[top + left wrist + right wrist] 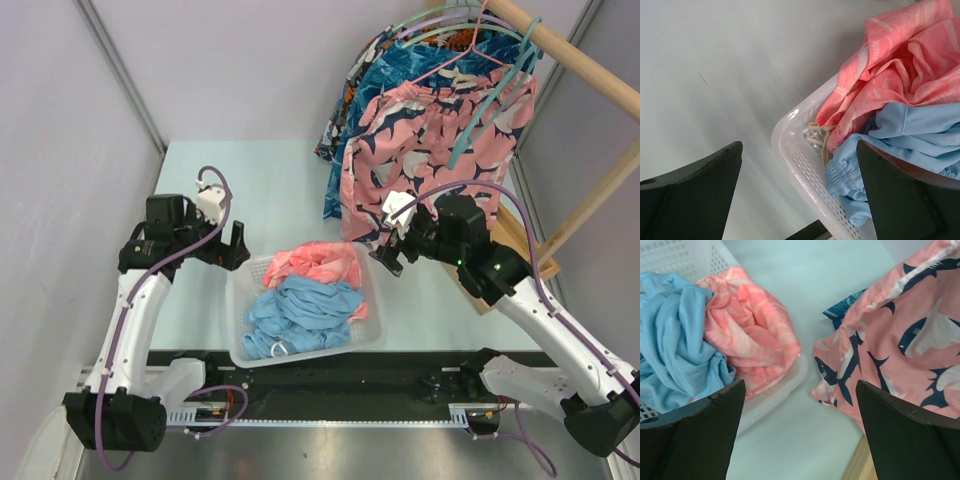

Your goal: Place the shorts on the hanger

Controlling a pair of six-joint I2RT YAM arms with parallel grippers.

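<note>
Sky-blue shorts (300, 315) crumpled in basket (236, 320) w/ salmon-pink shorts (318, 262); we see left pincer (238, 246) & right pincer (392, 258) open, flanking it.

Sky-blue shorts (300, 310), salmon-pink shorts (315, 262) (faint tonal print), pink-and-navy shark-print shorts (430, 150), mint-green hanger (492, 103)
</note>
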